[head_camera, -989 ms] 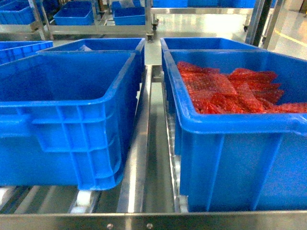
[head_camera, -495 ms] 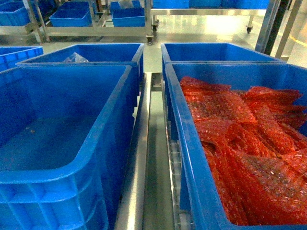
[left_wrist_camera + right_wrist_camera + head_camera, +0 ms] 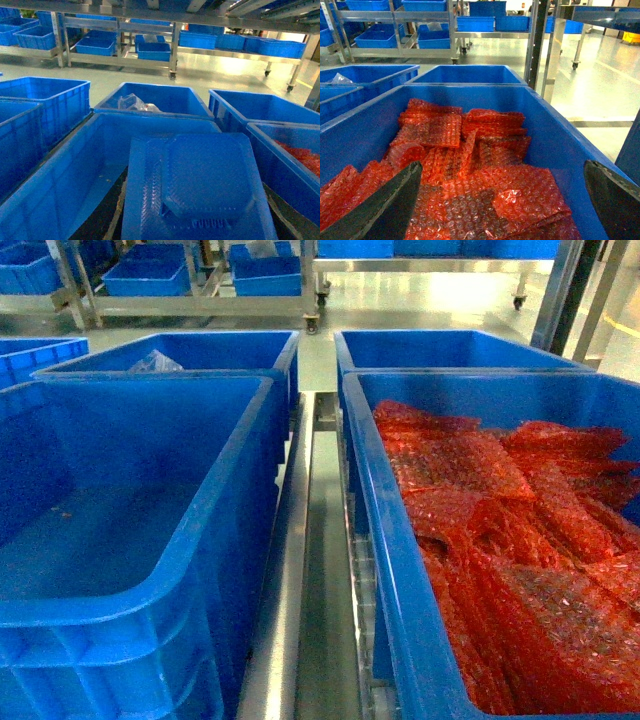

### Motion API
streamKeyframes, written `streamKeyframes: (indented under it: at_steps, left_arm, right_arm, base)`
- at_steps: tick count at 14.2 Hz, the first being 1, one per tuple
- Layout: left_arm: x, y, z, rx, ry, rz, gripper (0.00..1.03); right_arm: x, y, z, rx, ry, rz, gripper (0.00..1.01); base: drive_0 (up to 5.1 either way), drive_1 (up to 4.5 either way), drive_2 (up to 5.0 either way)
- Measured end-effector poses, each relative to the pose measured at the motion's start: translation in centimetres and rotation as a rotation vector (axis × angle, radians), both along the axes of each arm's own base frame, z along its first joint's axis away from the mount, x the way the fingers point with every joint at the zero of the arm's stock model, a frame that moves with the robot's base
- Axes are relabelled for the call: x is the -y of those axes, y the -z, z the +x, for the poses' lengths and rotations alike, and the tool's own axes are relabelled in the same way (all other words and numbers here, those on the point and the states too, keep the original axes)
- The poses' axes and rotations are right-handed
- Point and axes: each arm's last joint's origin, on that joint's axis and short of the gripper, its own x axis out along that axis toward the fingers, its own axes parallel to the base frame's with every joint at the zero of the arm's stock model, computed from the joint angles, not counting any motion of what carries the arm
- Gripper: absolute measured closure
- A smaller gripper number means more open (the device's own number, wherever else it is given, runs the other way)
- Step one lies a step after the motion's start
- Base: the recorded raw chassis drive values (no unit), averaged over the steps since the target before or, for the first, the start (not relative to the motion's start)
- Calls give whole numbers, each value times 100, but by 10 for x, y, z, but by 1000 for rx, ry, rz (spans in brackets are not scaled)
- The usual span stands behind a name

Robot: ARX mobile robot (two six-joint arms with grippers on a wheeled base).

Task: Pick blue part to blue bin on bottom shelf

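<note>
The blue part (image 3: 200, 185), a flat translucent blue plastic tray, fills the lower middle of the left wrist view. My left gripper (image 3: 197, 222) is shut on it, with its fingers mostly hidden beneath the part. The part hangs over the empty blue bin (image 3: 65, 170), which sits front left (image 3: 120, 530) on the bottom shelf (image 3: 305, 590) in the head view. My right gripper (image 3: 502, 172) is open, holding nothing, above a bin of red bubble-wrap bags (image 3: 470, 165). Neither gripper shows in the head view.
A blue bin full of red bubble-wrap bags (image 3: 500, 540) stands front right. Two more blue bins (image 3: 200, 350) (image 3: 440, 345) sit behind, the left one holding a clear bag. A steel divider rail runs between the rows. Racks with blue bins (image 3: 100, 45) stand across the floor.
Since a second ago the head view has risen and tilted down, so the bins are seen from above instead of from the front. Little has changed in the last half second.
</note>
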Motion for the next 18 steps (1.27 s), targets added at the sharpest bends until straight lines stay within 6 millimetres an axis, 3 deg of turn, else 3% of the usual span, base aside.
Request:
streamKeyframes:
  at_steps: [18]
  left_arm:
    - [0,0,0,0,0,0,59]
  right_arm:
    - [0,0,0,0,0,0,3]
  base:
    - [0,0,0]
